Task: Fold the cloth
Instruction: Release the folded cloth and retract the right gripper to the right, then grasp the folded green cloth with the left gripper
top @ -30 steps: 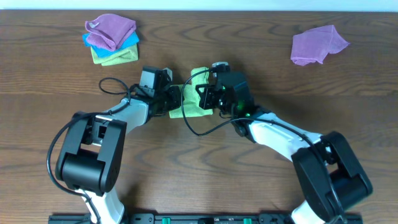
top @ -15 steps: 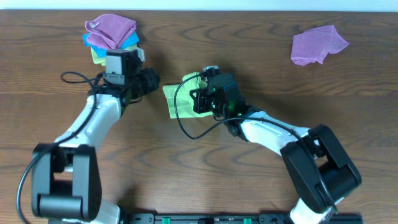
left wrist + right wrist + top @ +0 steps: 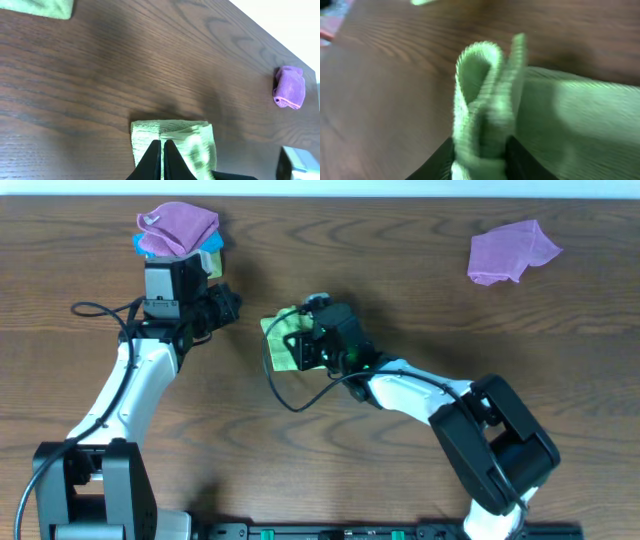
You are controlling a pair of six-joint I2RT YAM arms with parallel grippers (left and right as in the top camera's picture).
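Since a moment ago, my left arm has swung away from the middle and gone up toward the far left corner of the table (image 3: 560, 350). My right arm has moved the held edge of the green cloth (image 3: 283, 332) a little to the left too.

My left claw (image 3: 161, 152) is pinched closed with nothing in it. I think it let go and backed off so it would not get in the way. It now sits just in front of the pile of folded cloths (image 3: 178, 235) in that far left corner, and its camera looks back at the green cloth.

My right claw (image 3: 480, 157) is opening to let go of the green cloth. I can see a thick doubled-over bit of it sticking up between my two fingers, but the grip is loosening as they open. The rest of the cloth lies flat on the wood, near the middle and a bit toward the left edge. I think I am letting go of it to finish the fold.

My right arm reaches far out from the near right side, stretched long and low across the table. My left arm is bent at the elbow and points toward the far edge.

A purple cloth (image 3: 510, 250) waits, crumpled, by the far right corner.
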